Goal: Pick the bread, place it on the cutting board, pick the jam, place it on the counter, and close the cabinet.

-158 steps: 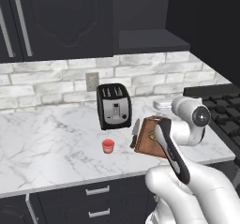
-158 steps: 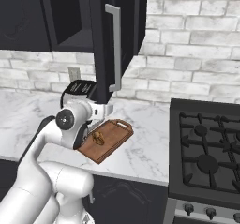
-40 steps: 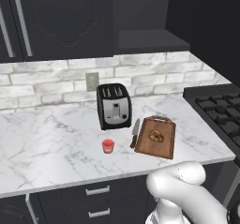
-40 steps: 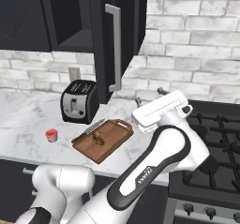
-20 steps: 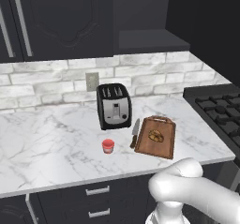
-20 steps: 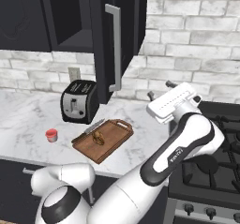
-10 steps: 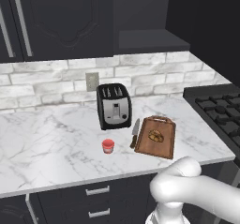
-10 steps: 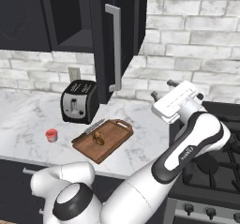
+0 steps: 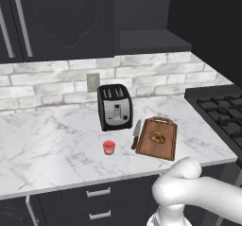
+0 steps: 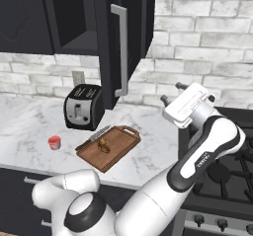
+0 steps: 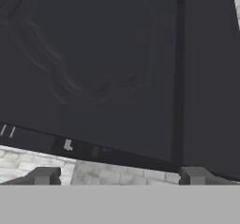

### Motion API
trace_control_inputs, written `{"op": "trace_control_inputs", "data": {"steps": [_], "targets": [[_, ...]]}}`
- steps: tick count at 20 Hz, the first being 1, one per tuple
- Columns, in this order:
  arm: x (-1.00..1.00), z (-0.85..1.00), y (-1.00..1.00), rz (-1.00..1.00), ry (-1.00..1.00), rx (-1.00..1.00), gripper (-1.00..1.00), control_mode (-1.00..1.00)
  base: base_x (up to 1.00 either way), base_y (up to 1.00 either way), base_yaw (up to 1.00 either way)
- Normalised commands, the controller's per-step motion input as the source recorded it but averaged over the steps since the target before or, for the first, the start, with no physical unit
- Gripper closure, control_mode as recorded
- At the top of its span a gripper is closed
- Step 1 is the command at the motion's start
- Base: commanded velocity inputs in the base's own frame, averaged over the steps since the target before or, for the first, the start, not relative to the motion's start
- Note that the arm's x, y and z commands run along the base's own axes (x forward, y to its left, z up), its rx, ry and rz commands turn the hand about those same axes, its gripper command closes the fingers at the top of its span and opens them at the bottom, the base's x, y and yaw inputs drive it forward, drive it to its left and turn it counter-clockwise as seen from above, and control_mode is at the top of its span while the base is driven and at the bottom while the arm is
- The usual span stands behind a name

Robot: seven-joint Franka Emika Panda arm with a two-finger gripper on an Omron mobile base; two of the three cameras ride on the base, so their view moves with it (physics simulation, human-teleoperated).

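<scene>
Since half a second ago, the white arm's two-finger gripper (image 10: 170,93) has edged slightly higher beside the open door of the dark panelled wall cabinet (image 10: 129,37); its fingertips (image 11: 44,175) stand wide apart, holding nothing. That door, rigid and hinged, should swing under a push on its flat panel, above the black-and-silver toaster (image 9: 115,107). Right of the toaster, the golden-brown roll (image 9: 157,136) rests on the reddish-brown wooden board (image 9: 166,146); the small red jar (image 9: 108,147) stands in front of it on the white marble counter (image 9: 47,144).
</scene>
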Motion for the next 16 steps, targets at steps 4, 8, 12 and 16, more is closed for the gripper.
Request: {"op": "trace_control_inputs", "data": {"steps": [4, 8, 12, 16], "targets": [[0.05, 0.0, 0.0, 0.07, 0.0, 0.0, -1.0, -1.0, 0.0, 0.0, 0.0], [0.01, 0.0, 0.0, 0.08, 0.0, 0.0, -1.0, -1.0, 0.0, 0.0, 0.0], [0.02, 0.0, 0.0, 0.07, 0.0, 0.0, -1.0, -1.0, 0.0, 0.0, 0.0], [0.01, 0.01, 0.0, 0.05, 0.0, 0.0, -1.0, -1.0, 0.0, 0.0, 0.0]]}}
